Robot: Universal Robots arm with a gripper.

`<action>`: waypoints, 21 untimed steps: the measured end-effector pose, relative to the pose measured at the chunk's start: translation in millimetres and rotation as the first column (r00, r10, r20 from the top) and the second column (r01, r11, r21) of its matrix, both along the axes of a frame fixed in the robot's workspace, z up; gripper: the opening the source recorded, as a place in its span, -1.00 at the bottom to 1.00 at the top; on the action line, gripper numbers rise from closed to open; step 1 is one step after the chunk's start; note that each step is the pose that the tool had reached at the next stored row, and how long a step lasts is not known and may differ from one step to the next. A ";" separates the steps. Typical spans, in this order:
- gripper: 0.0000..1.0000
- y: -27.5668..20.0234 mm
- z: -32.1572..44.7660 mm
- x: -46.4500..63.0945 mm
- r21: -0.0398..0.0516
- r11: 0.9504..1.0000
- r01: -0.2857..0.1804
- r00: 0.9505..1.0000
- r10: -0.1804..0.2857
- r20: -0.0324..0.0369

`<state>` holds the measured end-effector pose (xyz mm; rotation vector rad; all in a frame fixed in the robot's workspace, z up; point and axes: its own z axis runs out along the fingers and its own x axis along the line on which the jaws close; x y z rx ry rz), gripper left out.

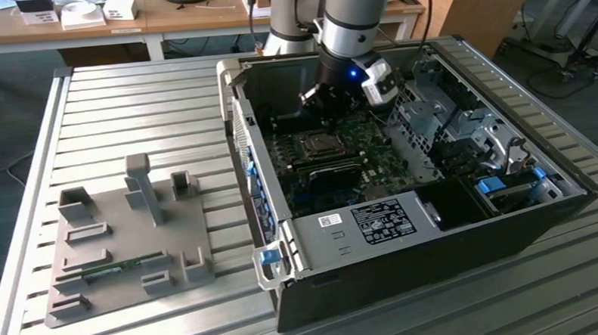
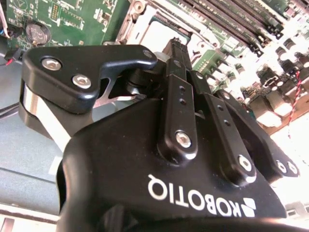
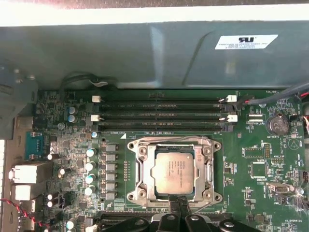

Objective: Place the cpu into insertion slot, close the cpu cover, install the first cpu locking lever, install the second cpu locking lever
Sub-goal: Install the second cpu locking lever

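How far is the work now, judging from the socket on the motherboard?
Done: the cpu sits in the socket, and the cpu cover lies closed around it. In hand: the gripper is at the socket's edge, in the first wrist view. Left: whether either locking lever is latched cannot be told.

1. Arm (image 1: 358, 10): a thick silver-grey cylindrical tube with dark grey joint bands.
2. Wrist (image 1: 351, 73): black housing with a small blue light and a white block on one side.
3. Gripper (image 2: 175, 50): glossy black body, black linkage bars fastened with silver screws, white lettering on its base.
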<state>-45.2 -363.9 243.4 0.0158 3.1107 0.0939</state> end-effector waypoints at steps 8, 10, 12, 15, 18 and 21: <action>-0.79 -8.5 0.0 0.0 0.000 1.000 0.000 1.000 0.000 0.000; -0.79 -10.6 0.0 0.0 0.000 1.000 0.000 1.000 0.000 0.000; -0.79 -11.7 -0.1 -0.2 0.000 1.000 0.000 1.000 0.000 0.000; -0.79 -12.6 -0.8 -1.7 0.000 1.000 0.000 1.000 0.000 0.000; -0.79 -13.5 -1.4 -3.6 0.000 1.000 0.000 1.000 0.000 0.000; -0.79 -14.3 -1.8 -5.2 0.000 1.000 0.000 1.000 0.000 0.000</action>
